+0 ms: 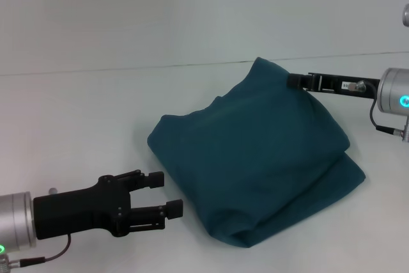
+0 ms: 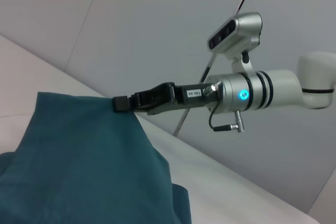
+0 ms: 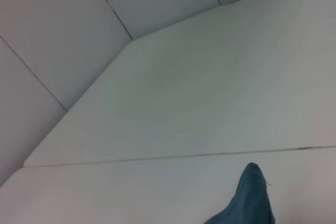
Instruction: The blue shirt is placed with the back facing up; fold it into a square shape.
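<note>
The blue shirt (image 2: 79, 166) fills the lower left of the frame, one corner pulled up to a peak at centre left. There the right gripper (image 2: 122, 104) pinches that corner, its silver arm reaching in from the right edge over the white table (image 2: 226, 182)

blue shirt (image 1: 255, 158): soft matt cloth, looks like cotton knit, no sheen
surface (image 1: 77, 119): smooth white, matt, maybe laminate, hard to say
left gripper (image 1: 171, 195): matt black plastic-looking jaws, brushed metal wrist
right gripper (image 1: 293, 81): same black finish, silver metal cuff
</note>
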`<state>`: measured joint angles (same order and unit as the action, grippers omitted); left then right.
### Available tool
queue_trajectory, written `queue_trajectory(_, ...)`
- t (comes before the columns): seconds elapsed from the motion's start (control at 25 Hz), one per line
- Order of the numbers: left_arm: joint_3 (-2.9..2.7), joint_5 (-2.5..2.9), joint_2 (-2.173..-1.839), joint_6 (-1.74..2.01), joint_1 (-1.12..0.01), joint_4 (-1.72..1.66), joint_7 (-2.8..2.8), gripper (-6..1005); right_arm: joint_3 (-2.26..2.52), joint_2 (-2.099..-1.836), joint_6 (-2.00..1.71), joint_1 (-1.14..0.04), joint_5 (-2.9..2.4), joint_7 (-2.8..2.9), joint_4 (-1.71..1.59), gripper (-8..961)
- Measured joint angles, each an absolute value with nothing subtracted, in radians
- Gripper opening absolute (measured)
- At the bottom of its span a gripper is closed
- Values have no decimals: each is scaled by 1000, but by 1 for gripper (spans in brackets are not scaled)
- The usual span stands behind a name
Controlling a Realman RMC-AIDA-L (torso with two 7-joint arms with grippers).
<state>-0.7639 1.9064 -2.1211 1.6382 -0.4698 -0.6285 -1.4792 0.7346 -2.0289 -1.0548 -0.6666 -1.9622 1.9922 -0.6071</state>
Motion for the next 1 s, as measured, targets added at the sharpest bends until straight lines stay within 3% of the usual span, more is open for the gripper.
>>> queue_trajectory(0.32,-764,1906,-2124,1636,-471,-629,-1486,873,735,-2027,-1037,-643,-1966,1987,-601,69)
queue_trajectory(0.84,-764,1912,-2124,1631,-471,-622,-1488,874,734,-2048,-896,-625,-1967,1920,-569,100)
queue_trajectory(0.92,-764,1913,-2125,1631,-471,-621,-1490,873,732,-2041,-924,-614,-1967,1926,-574,339)
queue_trajectory(1.0,-764,1913,-2124,1631,-471,-621,-1497,873,730,-2016,-1004,-595,-1969,1942,-576,384)
